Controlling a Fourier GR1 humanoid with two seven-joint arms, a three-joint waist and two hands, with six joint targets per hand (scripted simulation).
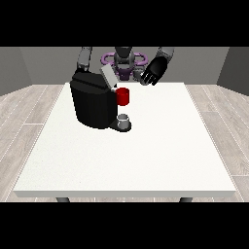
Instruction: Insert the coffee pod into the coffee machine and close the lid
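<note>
machine (92, 103): black, lid (108, 77) tilted up, red thing at the machine (123, 96)
grey thing (124, 118): under it, at base
hand at the view's right (152, 71): raised, fingers spread, holding nothing
other hand: hidden behind machine, can't tell

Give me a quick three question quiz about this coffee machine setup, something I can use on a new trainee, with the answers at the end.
1. True or false: the lid of the coffee machine is shut flat.
2. Multiple choice: the hand at the view's right is A) resting on the table, B) raised in the air beside the machine, C) closed around the red thing at the machine.
3. Fill in: a small grey thing sits on the machine's base, right below the ____ thing.

Key: 1 false, the lid is tilted up. 2 B, with its fingers spread and holding nothing. 3 red.
</note>
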